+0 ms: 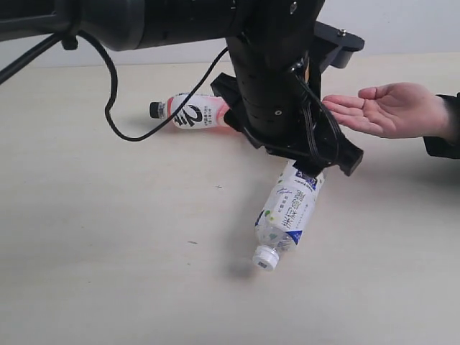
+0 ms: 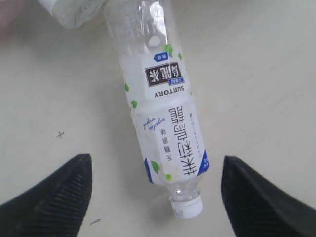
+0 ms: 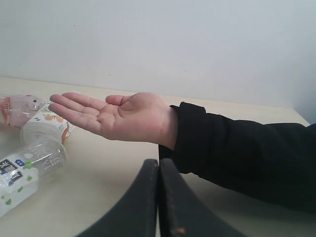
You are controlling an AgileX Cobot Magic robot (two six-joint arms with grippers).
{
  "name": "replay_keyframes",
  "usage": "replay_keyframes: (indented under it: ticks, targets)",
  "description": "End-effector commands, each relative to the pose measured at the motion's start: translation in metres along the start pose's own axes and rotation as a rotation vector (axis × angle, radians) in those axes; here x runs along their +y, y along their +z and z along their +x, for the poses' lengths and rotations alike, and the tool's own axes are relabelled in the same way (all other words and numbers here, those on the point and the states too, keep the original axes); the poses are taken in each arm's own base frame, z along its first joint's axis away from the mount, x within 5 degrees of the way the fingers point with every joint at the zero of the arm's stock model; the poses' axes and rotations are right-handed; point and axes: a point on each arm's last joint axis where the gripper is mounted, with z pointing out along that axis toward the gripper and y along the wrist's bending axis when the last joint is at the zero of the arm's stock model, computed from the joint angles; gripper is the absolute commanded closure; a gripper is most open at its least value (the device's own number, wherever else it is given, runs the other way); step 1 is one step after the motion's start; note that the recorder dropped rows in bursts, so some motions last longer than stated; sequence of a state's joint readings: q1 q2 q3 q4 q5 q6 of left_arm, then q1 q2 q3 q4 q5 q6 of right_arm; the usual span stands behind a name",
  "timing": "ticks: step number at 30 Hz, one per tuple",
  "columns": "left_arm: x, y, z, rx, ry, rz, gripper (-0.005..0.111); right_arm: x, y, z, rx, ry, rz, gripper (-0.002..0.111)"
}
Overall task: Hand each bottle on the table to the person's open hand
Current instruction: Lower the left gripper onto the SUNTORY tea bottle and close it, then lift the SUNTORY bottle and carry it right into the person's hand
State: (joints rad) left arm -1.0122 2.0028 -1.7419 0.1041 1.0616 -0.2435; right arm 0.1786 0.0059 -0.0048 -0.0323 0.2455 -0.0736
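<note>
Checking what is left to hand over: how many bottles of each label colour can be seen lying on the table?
Pink-red bottle: 1
Green-dotted white bottle: 1
Orange-printed bottle: 1
Total: 3 in view

We log a black arm (image 1: 273, 79) reaching in from upper left over the table (image 1: 108, 273). Beneath it lies the white-labelled bottle (image 1: 289, 210), white cap nearest us, base hidden. Behind, the pink-red bottle (image 1: 192, 112) lies with its black cap leftward. At right we see the open hand (image 1: 392, 109), palm up.
</note>
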Motion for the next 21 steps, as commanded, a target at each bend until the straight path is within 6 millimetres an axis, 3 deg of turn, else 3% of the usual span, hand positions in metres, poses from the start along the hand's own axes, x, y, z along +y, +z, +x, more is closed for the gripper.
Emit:
replay_keyframes:
  ticks: [1, 5, 16, 21]
  targets:
    - [-0.007, -0.01, -0.011, 0.01, -0.029, 0.038, 0.036, 0.0, 0.0, 0.001, -0.009, -0.002, 0.005, 0.108]
    - [-0.011, 0.002, -0.018, 0.075, -0.01, 0.039, 0.036, 0.0, 0.0, 0.001, -0.009, -0.002, 0.005, 0.108]
    - [-0.016, 0.073, -0.015, 0.194, 0.018, 0.008, 0.036, 0.0, 0.0, 0.001, -0.009, -0.002, 0.005, 0.108]
    - [-0.017, 0.085, -0.016, 0.173, -0.009, 0.011, 0.025, 0.0, 0.0, 0.001, -0.009, -0.002, 0.005, 0.108]
